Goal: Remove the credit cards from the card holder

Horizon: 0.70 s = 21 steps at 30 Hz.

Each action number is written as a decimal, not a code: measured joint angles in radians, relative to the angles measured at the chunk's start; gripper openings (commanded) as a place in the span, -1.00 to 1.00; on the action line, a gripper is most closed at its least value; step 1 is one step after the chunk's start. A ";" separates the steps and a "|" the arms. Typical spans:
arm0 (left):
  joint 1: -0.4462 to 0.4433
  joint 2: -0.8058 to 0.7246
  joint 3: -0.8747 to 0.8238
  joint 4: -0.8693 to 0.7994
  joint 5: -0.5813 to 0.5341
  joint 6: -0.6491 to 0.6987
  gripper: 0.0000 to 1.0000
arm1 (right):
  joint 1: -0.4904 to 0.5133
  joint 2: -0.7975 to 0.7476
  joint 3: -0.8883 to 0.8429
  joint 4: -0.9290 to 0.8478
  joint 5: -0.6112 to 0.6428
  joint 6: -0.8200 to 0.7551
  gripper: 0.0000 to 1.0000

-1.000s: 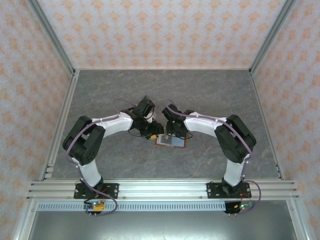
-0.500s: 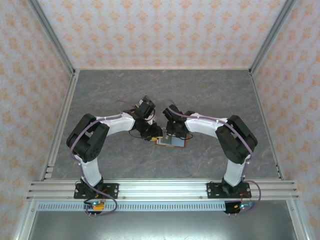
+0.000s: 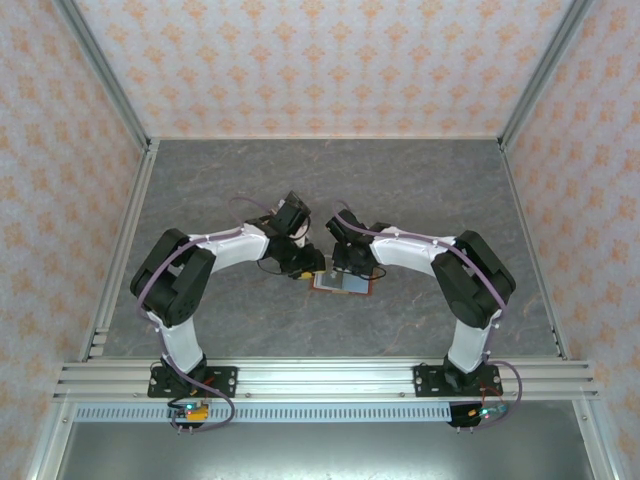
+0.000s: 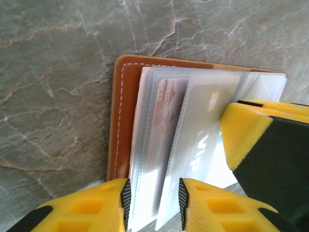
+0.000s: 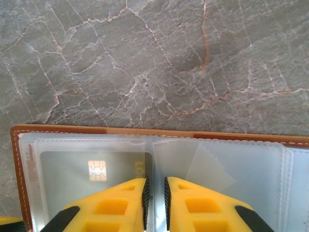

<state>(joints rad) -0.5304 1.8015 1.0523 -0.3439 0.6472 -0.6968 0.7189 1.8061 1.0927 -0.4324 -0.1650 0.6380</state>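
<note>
Two grippers: both are down at the card holder [image 3: 345,284], meeting over it near the middle of the table [image 3: 300,180]
Card holder: lies open and flat on the table; the brown leather rim frames a fan of clear plastic sleeves [image 4: 203,111]; it is in the same spot as a second ago
Left gripper [image 4: 153,202]: partly open; loose sleeve edges run through the gap between its fingers (whether they press the plastic I cannot tell)
Right gripper [image 5: 154,195]: all but closed, a thin slit left between its fingers; it sits at the middle fold of the sleeves; I cannot tell whether any plastic is nipped in the slit
Cards: a grey chip card [image 5: 96,170] sits in the sleeve just left of the right gripper; a reddish card [image 4: 166,104] shows through a sleeve in the left wrist view; both are inside the holder
Change: the left arm's elbow has edged slightly toward the middle; its gripper has barely shifted; the right arm is as it was
</note>
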 measured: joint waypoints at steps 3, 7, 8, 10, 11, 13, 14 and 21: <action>0.000 -0.004 0.000 0.001 0.000 0.000 -0.37 | -0.002 -0.001 -0.002 0.003 -0.003 0.000 -0.63; 0.000 -0.003 0.000 0.012 0.012 -0.003 -0.43 | -0.002 -0.001 -0.003 0.005 -0.003 0.000 -0.63; 0.000 -0.003 0.000 0.019 0.018 -0.005 -0.45 | -0.002 -0.001 -0.003 0.005 -0.003 0.000 -0.64; 0.000 -0.003 0.000 0.030 0.027 -0.009 -0.46 | -0.002 -0.002 -0.004 0.006 -0.006 0.000 -0.64; 0.000 -0.003 0.000 0.035 0.030 -0.009 -0.46 | -0.002 -0.002 -0.006 0.008 -0.007 0.000 -0.64; 0.000 0.002 0.000 0.045 0.034 -0.010 -0.47 | -0.002 -0.003 -0.007 0.011 -0.007 0.001 -0.64; 0.000 0.005 0.000 0.047 0.034 -0.010 -0.47 | -0.002 -0.003 -0.007 0.011 -0.007 0.000 -0.64; 0.000 0.036 0.000 0.061 0.050 -0.013 -0.42 | -0.003 -0.003 -0.007 0.011 -0.007 0.001 -0.64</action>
<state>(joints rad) -0.5301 1.8374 1.0523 -0.2832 0.6975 -0.7097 0.7158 1.8034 1.0855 -0.4210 -0.1722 0.6388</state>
